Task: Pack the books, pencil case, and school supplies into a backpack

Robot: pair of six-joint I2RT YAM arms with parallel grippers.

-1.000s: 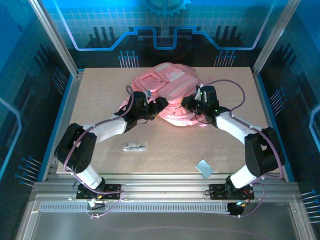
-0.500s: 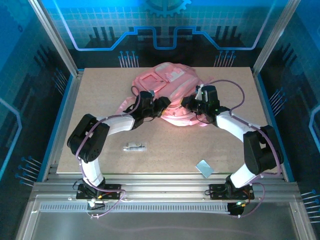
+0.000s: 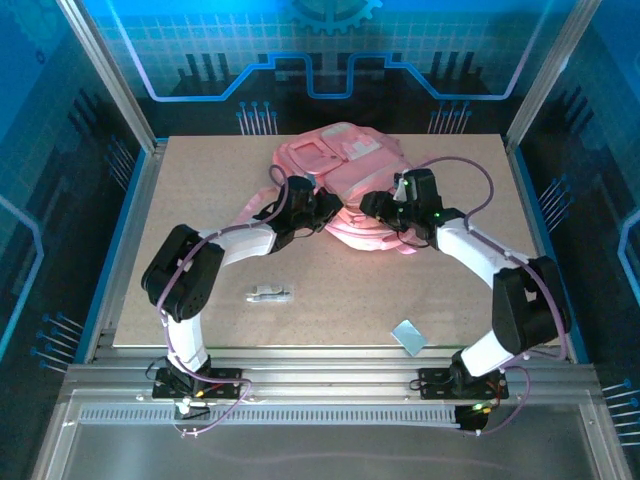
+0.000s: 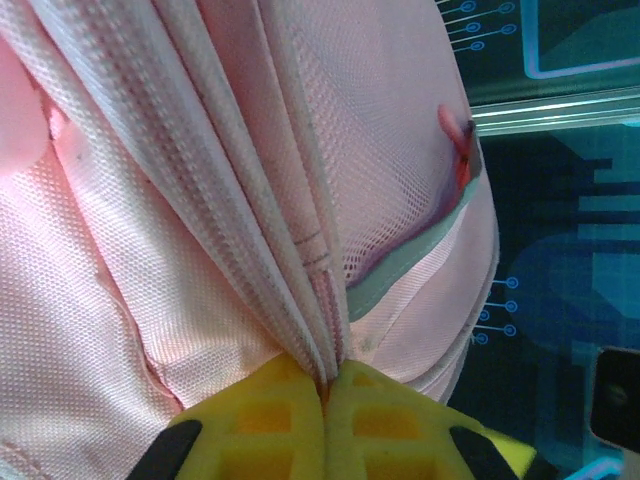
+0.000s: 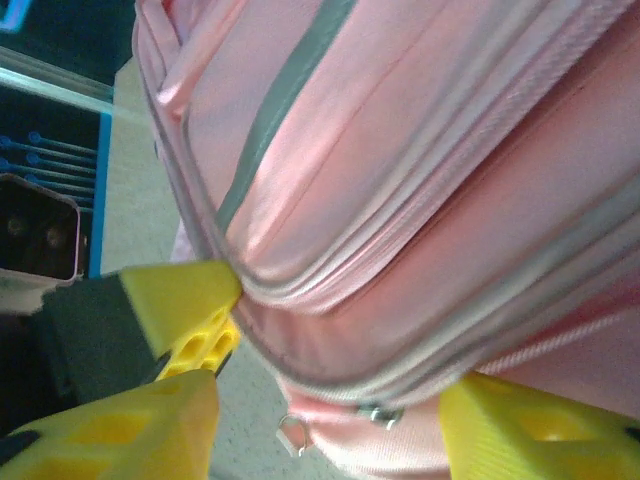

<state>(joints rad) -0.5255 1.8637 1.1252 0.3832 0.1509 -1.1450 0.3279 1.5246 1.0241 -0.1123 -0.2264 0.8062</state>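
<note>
left gripper [image 4: 325, 372] is clamped on a fold of the backpack [image 4: 150, 250], bottom centre of its view. right gripper [image 5: 325, 425] stands apart, astride the backpack's edge.

I find no word, number or brand that I can read. The pale patches [image 3: 356, 148] on the backpack [image 3: 340, 175] are too small from above to tell whether they carry lettering. The one sign is a gear outline [image 3: 336, 12] with circuit lines, on the blue back wall [image 3: 200, 40].
</note>
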